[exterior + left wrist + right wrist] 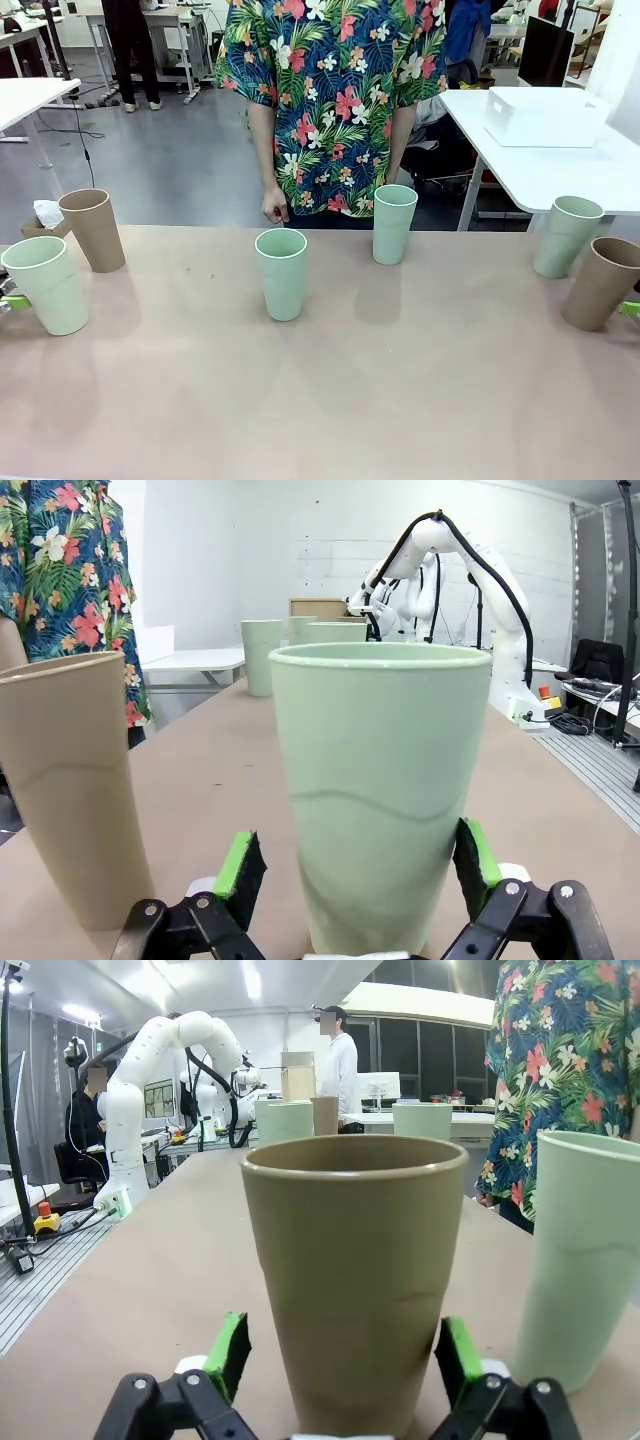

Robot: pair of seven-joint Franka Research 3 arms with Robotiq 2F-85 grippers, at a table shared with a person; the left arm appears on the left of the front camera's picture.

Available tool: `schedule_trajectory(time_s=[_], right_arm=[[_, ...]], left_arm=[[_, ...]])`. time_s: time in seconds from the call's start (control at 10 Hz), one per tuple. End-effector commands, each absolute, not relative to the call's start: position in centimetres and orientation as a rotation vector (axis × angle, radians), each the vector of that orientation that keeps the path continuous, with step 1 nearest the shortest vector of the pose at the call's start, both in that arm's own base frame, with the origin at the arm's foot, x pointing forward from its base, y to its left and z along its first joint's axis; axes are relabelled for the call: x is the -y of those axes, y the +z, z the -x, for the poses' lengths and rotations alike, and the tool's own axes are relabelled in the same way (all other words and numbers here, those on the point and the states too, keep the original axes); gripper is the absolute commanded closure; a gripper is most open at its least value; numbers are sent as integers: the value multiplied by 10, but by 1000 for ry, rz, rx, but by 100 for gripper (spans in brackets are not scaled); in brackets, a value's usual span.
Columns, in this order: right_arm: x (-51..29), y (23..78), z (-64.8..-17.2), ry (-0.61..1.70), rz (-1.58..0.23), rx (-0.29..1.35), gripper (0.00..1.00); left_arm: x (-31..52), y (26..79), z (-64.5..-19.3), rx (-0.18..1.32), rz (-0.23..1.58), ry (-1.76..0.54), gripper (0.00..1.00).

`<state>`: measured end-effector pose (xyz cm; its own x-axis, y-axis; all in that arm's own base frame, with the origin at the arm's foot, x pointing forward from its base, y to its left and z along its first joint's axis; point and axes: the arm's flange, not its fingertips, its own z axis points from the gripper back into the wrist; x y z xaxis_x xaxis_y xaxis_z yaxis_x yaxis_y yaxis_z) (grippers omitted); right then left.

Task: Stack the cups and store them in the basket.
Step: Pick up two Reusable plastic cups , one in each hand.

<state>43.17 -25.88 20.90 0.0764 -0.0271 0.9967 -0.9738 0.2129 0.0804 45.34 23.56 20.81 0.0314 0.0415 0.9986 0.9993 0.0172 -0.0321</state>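
Six cups stand upright on the table. At the far left a mint cup [47,285] sits between the open fingers of my left gripper [360,868], with a small gap at the left pad [243,872]. A tan cup [93,230] stands just behind it. Two mint cups [282,273] [393,223] stand in the middle. On the right, a mint cup [566,236] stands behind a tan cup [602,283]. My right gripper [345,1358] is open around this tan cup [355,1280], its pads not pressing. The white basket [545,116] rests on another table at the back right.
A person in a flowered shirt stands at the far edge, one hand [274,208] hanging near the table. The pale wood table [400,400] has wide bare room at the front. A small box with tissue [42,215] sits behind the left tan cup.
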Motion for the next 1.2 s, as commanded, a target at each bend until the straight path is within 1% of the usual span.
schedule_trajectory(time_s=[0.0, 0.7, 1.1], right_arm=[[247, 214, -428, 994, -1068, 1270, 0], [231, 216, -422, 998, -1094, 1249, 0], [220, 221, -428, 1029, -1047, 1228, 0]], left_arm=[[-222, 204, -433, 1235, 1210, -1205, 0], [-199, 206, -424, 1225, 1241, -1221, 0], [-190, 203, -423, 1226, 1231, -1212, 0]])
